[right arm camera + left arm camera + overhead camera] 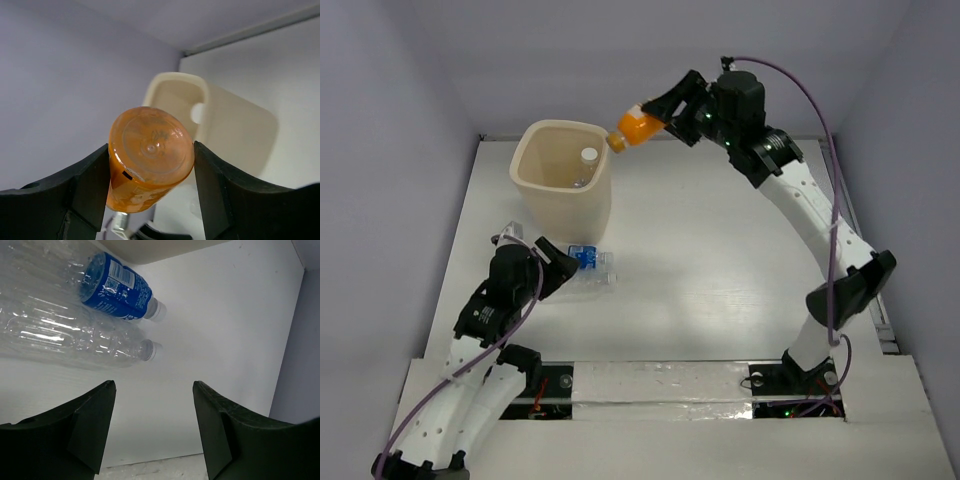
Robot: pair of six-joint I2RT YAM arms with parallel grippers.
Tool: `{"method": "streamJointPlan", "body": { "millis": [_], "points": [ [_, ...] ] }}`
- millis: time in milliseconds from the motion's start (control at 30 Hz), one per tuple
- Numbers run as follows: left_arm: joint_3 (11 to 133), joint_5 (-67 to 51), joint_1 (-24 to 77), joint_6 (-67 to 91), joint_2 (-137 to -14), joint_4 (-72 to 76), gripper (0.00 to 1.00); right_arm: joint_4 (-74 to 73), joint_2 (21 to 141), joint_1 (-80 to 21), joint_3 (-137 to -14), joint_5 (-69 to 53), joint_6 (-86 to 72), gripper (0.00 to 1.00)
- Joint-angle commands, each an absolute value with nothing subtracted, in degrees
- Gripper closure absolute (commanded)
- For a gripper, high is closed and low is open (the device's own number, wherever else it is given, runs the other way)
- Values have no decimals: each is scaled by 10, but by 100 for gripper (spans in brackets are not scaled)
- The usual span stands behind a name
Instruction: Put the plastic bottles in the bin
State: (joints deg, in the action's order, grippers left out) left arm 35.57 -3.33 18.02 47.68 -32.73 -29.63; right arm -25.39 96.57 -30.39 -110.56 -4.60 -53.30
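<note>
My right gripper [655,118] is shut on the short orange bottle [636,129], held in the air with its cap just past the right rim of the cream bin [563,185]. In the right wrist view the orange bottle [150,157] sits between both fingers, base toward the camera, with the bin [235,130] behind it. At least one clear bottle with a white cap [588,157] lies inside the bin. My left gripper [552,268] is open and empty beside two clear bottles [588,268] lying on the table, one with a blue label [117,287] and one plain [75,342].
The white table [720,260] is enclosed by lilac walls at the back and sides. A raised white ledge [670,385] runs along the near edge by the arm bases. The bin stands at the far left of the table.
</note>
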Motion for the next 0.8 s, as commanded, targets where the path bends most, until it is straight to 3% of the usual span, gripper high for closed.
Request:
{"method": "streamJointPlan", "body": {
  "millis": [0, 233, 333, 467, 500, 533, 567, 600, 633, 667, 767],
  "points": [
    [352, -12, 184, 529, -316, -335, 40, -274, 1045, -345, -1231, -15, -555, 55],
    [331, -47, 184, 616, -274, -372, 40, -344, 1193, -397, -1444, 39, -548, 56],
    [302, -67, 184, 662, -256, -378, 34, -342, 1210, -413, -1448, 82, -537, 56],
    [286, -69, 184, 683, -234, -380, 15, -347, 1230, -437, -1465, 143, -505, 53],
    [288, -62, 184, 684, -234, -383, 2, -349, 1231, -437, -1469, 148, -484, 52],
    [291, -57, 184, 682, -237, -385, 1, -352, 1233, -446, -1473, 156, -471, 50],
    [295, -49, 184, 679, -242, -390, 1, -354, 1233, -457, -1471, 180, -460, 45],
    [294, -40, 184, 680, -256, -389, 1, -353, 1230, -463, -1469, 192, -436, 33],
    [293, -36, 184, 680, -264, -389, 1, -353, 1230, -463, -1468, 192, -427, 32],
    [290, -37, 184, 685, -278, -380, 1, -355, 1230, -469, -1467, 203, -418, 21],
    [276, -38, 184, 699, -292, -364, 1, -353, 1228, -475, -1471, 213, -390, 1]
  ]
}}
